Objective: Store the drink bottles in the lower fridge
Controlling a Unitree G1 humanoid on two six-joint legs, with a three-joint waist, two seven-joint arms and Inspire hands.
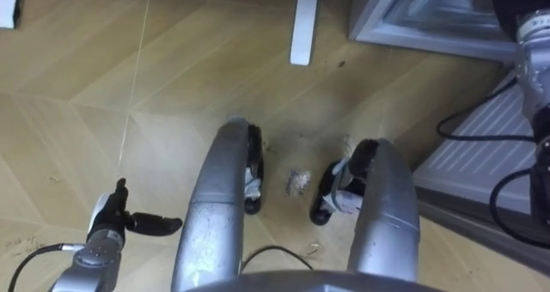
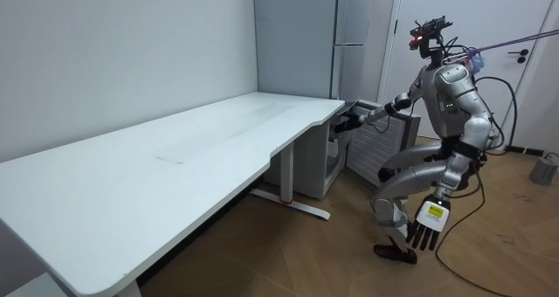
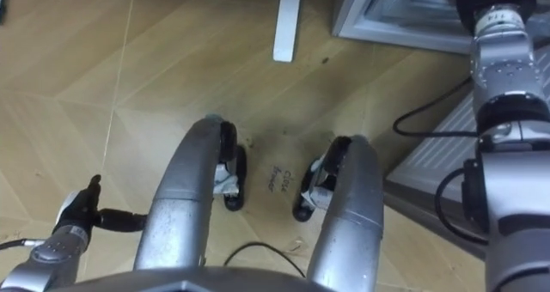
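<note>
Room view: the robot stands with knees bent on the light wooden herringbone floor (image 2: 288, 245), facing the tall grey fridge (image 2: 358, 17) at the far end of the long white desk surface (image 2: 175, 148).
Lower fridge: the grey-framed lower compartment (image 1: 412, 21) lies ahead of the robot and to its right. A pale ribbed panel (image 1: 481, 146) stands out from it towards the robot's right leg.
Right hand: the right hand (image 2: 348, 120) is stretched forward on a straight arm, at the compartment's edge just beside the end of the surface. I cannot tell whether it is clenched or released.
Left hand: the left hand (image 1: 116, 216) hangs low beside the left knee, well apart from the fridge, with its dark fingers relaxed and holding nothing.
Drinks: I cannot tell where the drinks are, but the right hand has none.
Desk foot: the flat white desk foot (image 1: 303, 21) lies on the floor ahead of the robot's feet, near the compartment's left side.
</note>
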